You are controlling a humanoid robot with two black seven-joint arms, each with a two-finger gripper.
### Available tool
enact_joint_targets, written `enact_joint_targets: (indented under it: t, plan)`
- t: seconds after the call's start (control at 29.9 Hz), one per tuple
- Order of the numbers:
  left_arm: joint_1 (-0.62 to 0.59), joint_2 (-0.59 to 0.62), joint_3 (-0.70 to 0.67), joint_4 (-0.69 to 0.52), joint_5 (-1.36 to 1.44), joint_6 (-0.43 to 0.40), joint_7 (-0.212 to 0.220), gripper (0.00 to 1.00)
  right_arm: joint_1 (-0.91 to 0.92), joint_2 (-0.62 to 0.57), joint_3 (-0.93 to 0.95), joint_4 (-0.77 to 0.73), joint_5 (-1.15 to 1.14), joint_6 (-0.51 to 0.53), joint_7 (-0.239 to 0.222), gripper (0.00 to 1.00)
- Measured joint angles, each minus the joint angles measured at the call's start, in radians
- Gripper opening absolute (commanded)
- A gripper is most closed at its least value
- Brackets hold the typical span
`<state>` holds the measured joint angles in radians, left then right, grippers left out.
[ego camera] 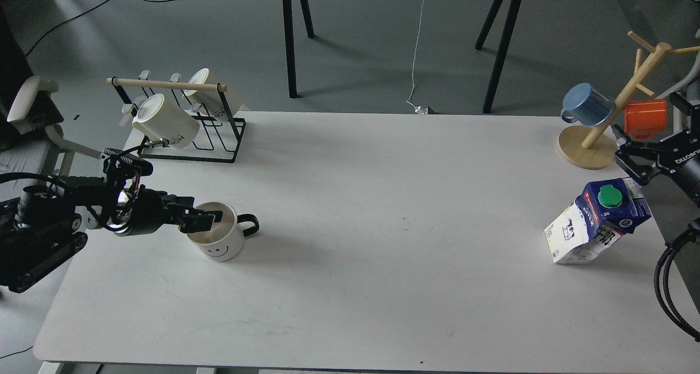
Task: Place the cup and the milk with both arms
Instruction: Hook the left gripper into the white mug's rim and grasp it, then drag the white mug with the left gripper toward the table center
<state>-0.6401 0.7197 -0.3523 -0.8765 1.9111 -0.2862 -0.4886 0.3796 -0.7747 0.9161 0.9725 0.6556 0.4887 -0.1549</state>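
The cup [217, 241], cream-white with a smiley face and a black handle pointing right, stands upright on the left part of the white table [383, 199]. My left gripper [206, 220] reaches in from the left and is down at the cup's left rim; its fingers look slightly apart and hold nothing. The milk [596, 221], a carton with a blue top and a green cap, stands leaning near the table's right edge. My right gripper [624, 151] is open and empty, just behind and above the carton, apart from it.
A black wire rack [219, 139] with two lettered cream mugs [164, 121] stands at the back left, behind my left arm. A wooden mug tree [590, 147] with a blue mug [588, 103] and an orange mug [646, 116] stands at the back right, close to my right gripper.
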Motion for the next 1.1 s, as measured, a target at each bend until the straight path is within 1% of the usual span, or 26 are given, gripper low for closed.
enact_joint_targets:
  t: [0.03, 0.1, 0.13, 0.17, 0.2, 0.23, 0.27, 0.3, 0.33, 0.5, 0.67, 0.87, 0.97, 1.0, 1.1]
  plan:
    - [0.003, 0.0, 0.0, 0.0, 0.0, 0.0, 0.0, 0.7, 0.0, 0.0, 0.001, 0.0, 0.0, 0.0, 0.0, 0.94]
    - [0.009, -0.002, 0.0, 0.003, 0.004, 0.001, 0.0, 0.59, -0.001, 0.0, 0.001, 0.0, 0.0, 0.0, 0.0, 0.94]
    - [0.01, -0.002, 0.0, 0.004, 0.008, 0.001, 0.0, 0.51, -0.002, 0.0, 0.001, 0.0, 0.0, 0.0, 0.0, 0.94]
    - [0.01, -0.002, 0.0, 0.005, 0.014, 0.002, 0.0, 0.42, -0.002, 0.0, 0.001, 0.0, 0.0, 0.0, 0.0, 0.94]
    - [0.011, -0.003, 0.0, 0.006, 0.023, 0.002, 0.0, 0.25, -0.002, 0.0, 0.002, 0.0, 0.0, 0.0, 0.0, 0.94]
    - [0.012, -0.003, 0.0, 0.006, 0.032, 0.002, 0.0, 0.12, -0.002, 0.0, 0.002, 0.0, 0.0, 0.0, 0.0, 0.94]
    - [0.012, -0.003, 0.0, 0.006, 0.039, 0.003, 0.0, 0.05, -0.002, 0.0, 0.002, 0.0, 0.0, 0.0, 0.0, 0.94]
    - [0.014, -0.003, 0.0, 0.007, 0.045, 0.005, 0.0, 0.01, -0.002, 0.0, 0.003, 0.0, 0.0, 0.0, 0.0, 0.94]
    - [0.016, -0.003, 0.0, 0.007, 0.048, 0.011, 0.0, 0.0, -0.002, 0.0, 0.003, 0.0, 0.0, 0.0, 0.0, 0.94]
    - [0.023, -0.003, -0.001, 0.007, 0.05, 0.084, 0.0, 0.0, -0.003, 0.0, 0.003, 0.0, 0.0, 0.0, 0.0, 0.94]
    - [0.023, -0.001, -0.003, -0.002, 0.046, 0.086, 0.0, 0.0, -0.012, 0.0, 0.003, 0.0, 0.0, 0.0, 0.0, 0.94]
    - [0.022, 0.018, -0.007, -0.025, 0.042, 0.037, 0.0, 0.0, -0.021, 0.0, 0.004, 0.0, 0.0, 0.0, 0.0, 0.94]
    - [0.013, 0.025, -0.021, -0.077, -0.001, 0.006, 0.0, 0.0, -0.022, 0.0, 0.004, 0.0, 0.001, 0.0, 0.0, 0.94]
    - [0.007, 0.032, -0.029, -0.102, -0.031, -0.019, 0.0, 0.0, -0.022, 0.0, 0.004, 0.0, 0.001, 0.0, 0.0, 0.94]
    - [-0.045, 0.049, -0.061, -0.18, -0.14, -0.135, 0.0, 0.0, -0.022, 0.0, 0.004, -0.003, 0.001, 0.0, 0.0, 0.94]
